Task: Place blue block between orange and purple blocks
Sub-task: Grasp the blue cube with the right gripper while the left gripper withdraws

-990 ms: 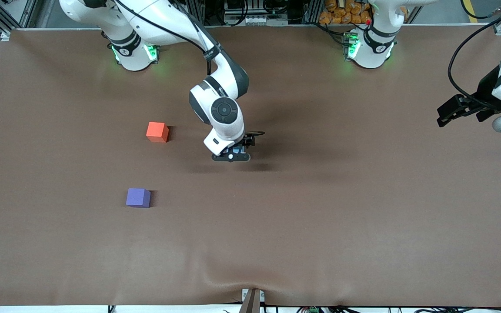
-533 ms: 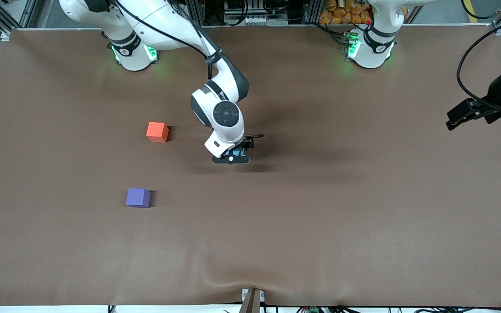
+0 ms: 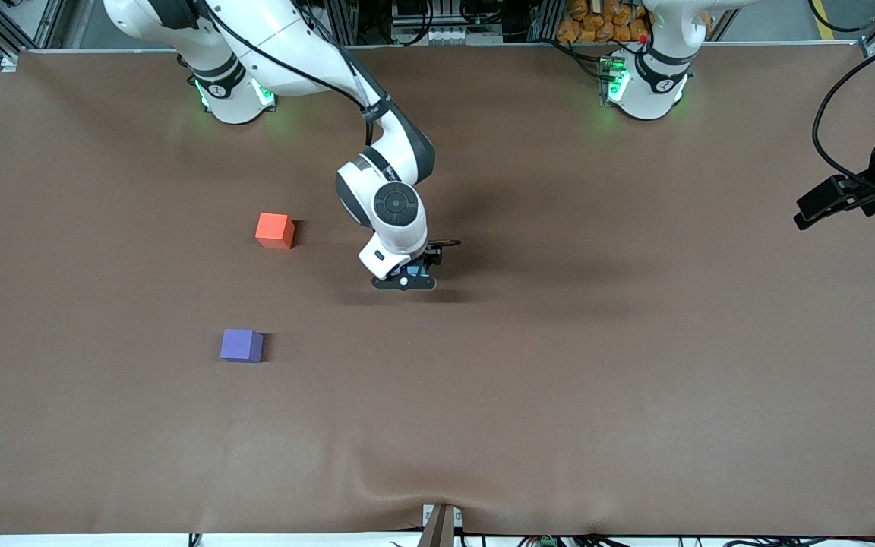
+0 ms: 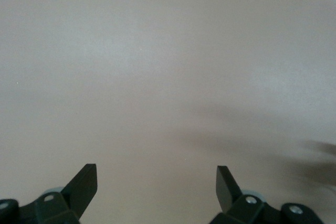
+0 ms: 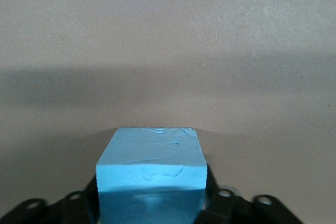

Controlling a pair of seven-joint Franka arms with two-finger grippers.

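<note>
My right gripper (image 3: 405,278) is closing on the light blue block (image 3: 414,270), low over the middle of the brown table. I cannot tell whether the block touches the cloth. In the right wrist view the blue block (image 5: 150,174) fills the space between the jaws of the gripper (image 5: 150,205). The orange block (image 3: 274,230) lies toward the right arm's end of the table. The purple block (image 3: 241,346) lies nearer to the front camera than the orange one. My left gripper (image 3: 808,215) hangs open and empty over the left arm's end of the table; the left wrist view (image 4: 156,182) shows only bare cloth.
The brown cloth (image 3: 559,365) covers the whole table. It has a raised wrinkle (image 3: 407,486) near the front edge. The arm bases (image 3: 639,83) stand along the back edge.
The left gripper has drawn away toward the left arm's end of the table. The right gripper with the blue block has shifted only slightly. The orange and purple blocks have not moved.
</note>
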